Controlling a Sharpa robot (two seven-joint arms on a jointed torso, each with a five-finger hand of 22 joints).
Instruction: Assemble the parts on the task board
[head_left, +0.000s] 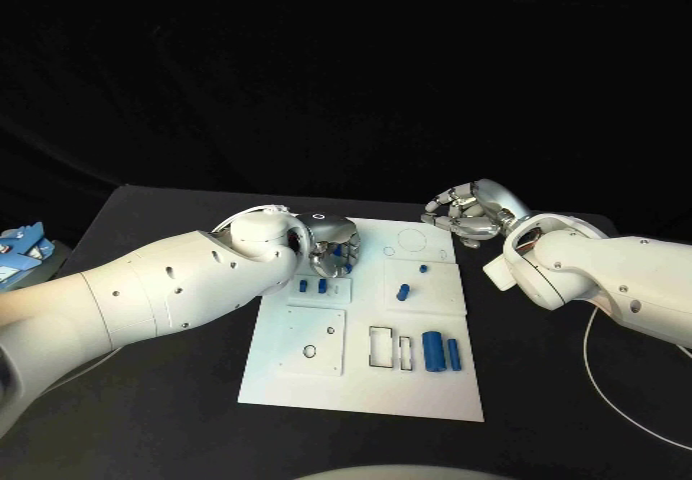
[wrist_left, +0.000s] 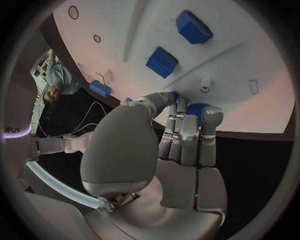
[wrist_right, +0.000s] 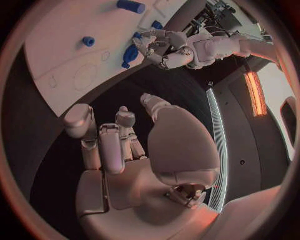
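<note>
The left hand (head_left: 330, 247) is being held low over the far-left part of the white task board (head_left: 364, 385), its fingers curled downward. In the left wrist view the fingers (wrist_left: 181, 131) are being kept close together, and a blue part (wrist_left: 197, 108) is being pinched at their tips, just above the board's surface; the same blue part (head_left: 329, 266) is seen at the fingertips in the head view. How firmly it is being clasped cannot be told.

The right hand (head_left: 469, 213) is being held off the board's far-right corner, over the black table (head_left: 159, 215). Its fingers (wrist_right: 111, 145) are being kept loosely curled and apart, and nothing is being held or touched by them.

On the board, two small blue blocks (head_left: 313, 286) are lying side by side just near the left hand. A small blue peg (head_left: 424, 268) and a short blue cylinder (head_left: 404, 292) are lying on the middle of the board, well apart from both hands. Two longer blue pieces (head_left: 443, 354) are lying side by side toward the near right of the board, beside two empty rectangular outlines (head_left: 382, 346). A circle outline (head_left: 411, 240) is drawn at the far edge, between the two hands.
</note>
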